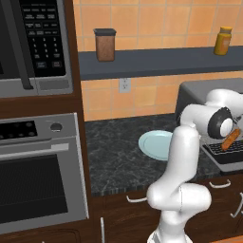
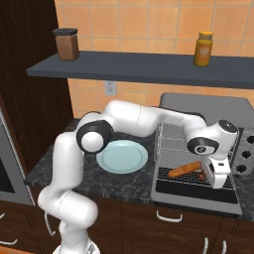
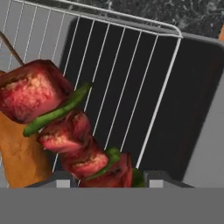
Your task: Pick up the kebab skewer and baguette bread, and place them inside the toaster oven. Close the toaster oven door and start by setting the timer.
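Over the toaster oven's [image 2: 208,106] pulled-out wire rack [image 2: 196,182] you have the tool [image 2: 218,174] hanging, pointed down, with the kebab skewer [image 3: 72,135] between its fingertips [image 3: 59,179]; in the hand view the red meat chunks and green pepper strips run from the upper left down to the two dark tips, so the tool is clamped on the kebab skewer. You can see the baguette bread [image 2: 184,169] lying on that rack, just left of the tool in the right base view, and in the hand view its orange-brown end sits directly beneath the skewer's upper chunks; whether the two touch you cannot tell. The toaster oven door [image 2: 198,196] is folded down flat in front of the toaster oven, its dark glass under the rack. From the left base view the baguette bread [image 1: 230,139] shows beside the arm's elbow, with the rack's front edge below it. Left of the toaster oven on the dark speckled bench [image 2: 64,166] stands a pale blue plate [image 2: 122,156], bare, partly behind the arm's elbow. Above the toaster oven a grey shelf [image 2: 144,67] carries a yellow jar [image 2: 203,48] and, farther left, a brown canister [image 2: 66,43]. Far left of the toaster oven in the left base view you have the microwave [image 1: 33,45] and the built-in wall oven [image 1: 40,173] beneath it.
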Controlling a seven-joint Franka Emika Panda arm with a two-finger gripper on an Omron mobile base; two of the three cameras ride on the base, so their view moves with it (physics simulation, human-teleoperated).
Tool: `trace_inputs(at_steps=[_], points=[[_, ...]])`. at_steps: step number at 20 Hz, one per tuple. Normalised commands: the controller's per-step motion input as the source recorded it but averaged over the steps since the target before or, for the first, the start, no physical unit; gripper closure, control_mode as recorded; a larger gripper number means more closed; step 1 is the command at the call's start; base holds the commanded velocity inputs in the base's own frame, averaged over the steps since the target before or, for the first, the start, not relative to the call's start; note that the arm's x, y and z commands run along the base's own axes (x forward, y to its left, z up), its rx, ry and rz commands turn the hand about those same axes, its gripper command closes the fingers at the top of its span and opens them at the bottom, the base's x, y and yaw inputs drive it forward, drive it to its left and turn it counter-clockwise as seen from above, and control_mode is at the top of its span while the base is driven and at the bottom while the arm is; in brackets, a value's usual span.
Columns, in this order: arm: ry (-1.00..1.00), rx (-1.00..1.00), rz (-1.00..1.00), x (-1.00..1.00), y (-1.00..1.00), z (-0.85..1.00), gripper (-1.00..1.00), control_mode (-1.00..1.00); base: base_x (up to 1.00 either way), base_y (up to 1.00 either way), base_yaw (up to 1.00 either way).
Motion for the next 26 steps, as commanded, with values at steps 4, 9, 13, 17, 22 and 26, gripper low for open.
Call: trace_inputs(at_steps=[4,9,13,17,22,26], points=[[-0.05,0.00,0.00,0.12,0.00,-0.04,1.00,-1.00,0.00,0.00,0.00],[-0.04,0.00,0.00,0.19,0.01,-0.18,1.00,-1.00,0.00,0.00,0.00],[-0.01,0.00,0.00,0.34,0.11,-0.33,1.00,-1.00,0.00,0.00,0.00],[0.00,0.00,0.00,0.25,0.01,-0.29,1.00,-1.00,0.00,0.00,0.00],[0.00,0.00,0.00,0.13,0.00,-0.23,1.00,-1.00,0.00,0.00,0.00],[0.00,0.00,0.00,0.00,0.00,-0.13,-1.00,-1.00,0.00,0.00,0.00]])
